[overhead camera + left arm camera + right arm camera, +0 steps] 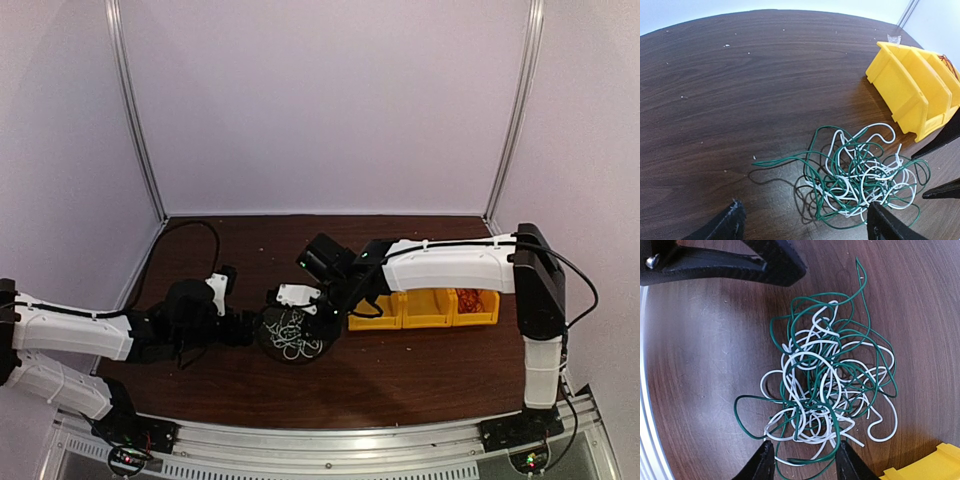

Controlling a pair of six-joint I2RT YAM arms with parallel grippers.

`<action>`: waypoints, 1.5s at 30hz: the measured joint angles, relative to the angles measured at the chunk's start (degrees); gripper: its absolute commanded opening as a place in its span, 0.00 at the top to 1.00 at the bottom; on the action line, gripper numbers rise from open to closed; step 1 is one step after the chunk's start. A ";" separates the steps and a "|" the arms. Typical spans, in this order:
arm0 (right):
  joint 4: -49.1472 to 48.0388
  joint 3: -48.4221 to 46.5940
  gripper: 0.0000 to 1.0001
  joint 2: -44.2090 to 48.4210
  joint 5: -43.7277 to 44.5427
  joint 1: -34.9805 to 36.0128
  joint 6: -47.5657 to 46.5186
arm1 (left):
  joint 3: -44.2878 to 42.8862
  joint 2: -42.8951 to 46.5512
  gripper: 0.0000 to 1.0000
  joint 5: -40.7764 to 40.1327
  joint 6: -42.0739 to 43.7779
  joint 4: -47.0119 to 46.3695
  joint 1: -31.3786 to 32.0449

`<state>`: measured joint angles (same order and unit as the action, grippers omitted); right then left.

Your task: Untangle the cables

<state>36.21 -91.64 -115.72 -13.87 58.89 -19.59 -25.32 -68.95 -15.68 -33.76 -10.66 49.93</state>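
Dark wood-grain worktop (740,100) carries the cables (825,375), which show as green and white wires knotted into one loose clump just beside the yellow bins (910,95).

**Handling.** The wires appear thin, light and limp, yet springy enough to hold their curls. They will probably drag the whole clump along if pulled from the dense middle, and a thin strand is likely to slip from a loose pinch.

**Grasp point.** Take an outlying strand: the green free end or the white hook at the edge.

**Orientation.** The clump is roughly round, with no clear long axis. One green end juts away from the right claw (805,462).

**Claws.** The left claw (805,225) stands wide open and holds nothing, with the clump just ahead of it. The right claw is partly open, its tips astride edge strands, gripping none.
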 measured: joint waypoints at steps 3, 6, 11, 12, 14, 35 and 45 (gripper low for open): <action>0.02 0.00 0.56 0.09 -0.59 0.00 0.28 | 0.20 -0.11 0.15 0.00 0.00 -0.07 -0.02; 0.02 -0.22 0.59 0.22 -1.53 0.00 0.74 | 0.37 -0.52 0.14 0.00 0.00 -0.31 -0.02; 0.13 -3.54 0.64 0.13 -1.36 0.00 1.88 | 0.42 -1.55 0.15 0.04 -0.02 -0.98 0.00; 0.09 -4.20 0.65 0.09 -1.31 0.00 1.97 | 0.44 -1.62 0.15 0.07 -0.02 -1.09 -0.02; 0.00 -5.62 0.68 -0.31 -1.18 0.00 2.25 | 0.44 -1.62 0.15 0.07 -0.02 -1.38 -0.02; 2.21 -5.57 0.55 -3.21 0.66 0.00 4.83 | 1.84 0.07 0.14 -1.07 -0.22 -1.33 -0.02; 6.12 -4.76 0.76 -3.10 0.66 0.00 4.76 | 1.84 0.02 0.14 -1.07 -0.24 -1.33 -0.02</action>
<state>42.33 -96.40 -118.83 -13.21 58.89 -14.83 -23.49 -68.93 -16.75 -34.00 -11.99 49.91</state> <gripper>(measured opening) 0.293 0.857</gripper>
